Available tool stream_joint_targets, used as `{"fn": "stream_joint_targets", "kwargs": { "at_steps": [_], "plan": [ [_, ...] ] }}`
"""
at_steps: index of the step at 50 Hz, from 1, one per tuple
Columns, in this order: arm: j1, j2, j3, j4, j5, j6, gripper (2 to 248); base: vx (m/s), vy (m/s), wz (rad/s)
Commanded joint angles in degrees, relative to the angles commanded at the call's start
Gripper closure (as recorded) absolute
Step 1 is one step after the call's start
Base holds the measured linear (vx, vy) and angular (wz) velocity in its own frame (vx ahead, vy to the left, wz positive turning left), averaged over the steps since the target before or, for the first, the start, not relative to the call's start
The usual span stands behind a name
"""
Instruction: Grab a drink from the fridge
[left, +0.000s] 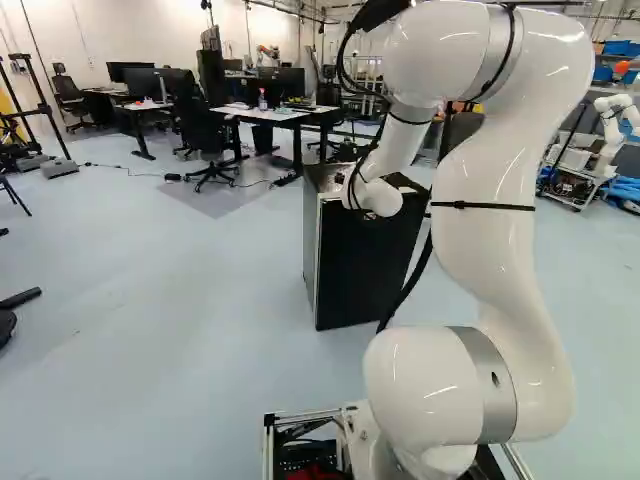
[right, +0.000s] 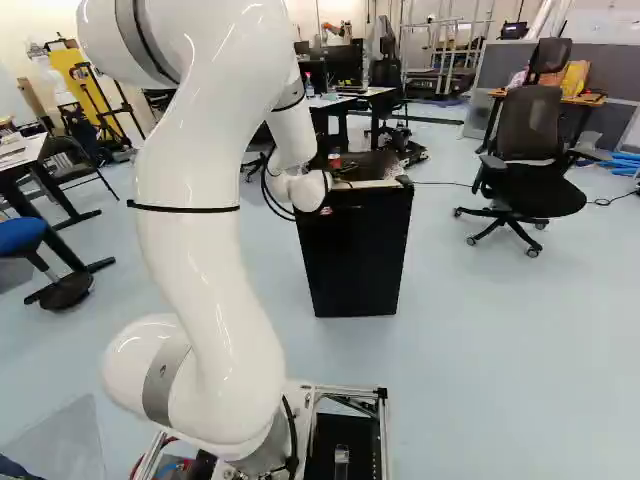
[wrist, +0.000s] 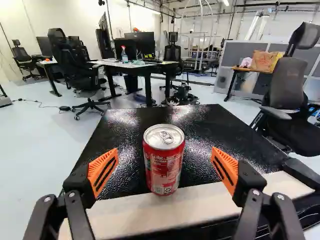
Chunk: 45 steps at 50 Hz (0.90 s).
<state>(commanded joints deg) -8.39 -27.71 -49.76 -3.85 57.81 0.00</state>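
Red soda can (wrist: 164, 162) upright on top of the fridge (wrist: 125, 135), between the orange pads (wrist: 103, 170) of the wide-spread claw (wrist: 165, 160), touching neither. Likely full, so kinda weighty, slick, dentable too. Best to grab mid-body, both sides, snug, no crushing lol.

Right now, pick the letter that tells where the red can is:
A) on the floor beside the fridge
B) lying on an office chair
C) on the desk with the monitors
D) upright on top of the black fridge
D: the wrist view shows the red can standing on the fridge's black top, with the open claw's fingers clear of it.
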Motion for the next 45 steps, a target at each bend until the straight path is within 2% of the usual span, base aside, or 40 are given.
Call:
{"fn": "stream_joint_targets", "kwargs": {
  "at_steps": [8,9,13,14,18,19,23,24,29,30,45],
  "plan": [
    [0.0,-0.3,-0.4,0.0,0.0,0.0,3,0.000,0.000,0.000],
    [0.0,-0.4,-0.5,0.0,0.0,0.0,14,0.000,0.000,0.000],
    [0.0,-0.4,-0.5,0.0,0.0,0.0,14,0.000,0.000,0.000],
    [0.0,-0.4,-0.5,0.0,0.0,0.0,53,0.000,0.000,0.000],
    [0.0,-0.4,-0.5,0.0,0.0,0.0,53,0.000,0.000,0.000],
    [0.0,-0.4,-0.5,0.0,0.0,0.0,91,0.000,0.000,0.000],
    [0.0,-0.4,-0.5,0.0,0.0,0.0,91,0.000,0.000,0.000],
    [0.0,-0.4,-0.5,0.0,0.0,0.0,130,0.000,0.000,0.000],
    [0.0,-0.4,-0.5,0.0,0.0,0.0,130,0.000,0.000,0.000],
    [0.0,-0.4,-0.5,0.0,0.0,0.0,152,0.000,0.000,0.000],
    [0.0,0.8,-0.4,0.0,0.0,0.0,152,0.000,0.000,0.000]
  ]
}}
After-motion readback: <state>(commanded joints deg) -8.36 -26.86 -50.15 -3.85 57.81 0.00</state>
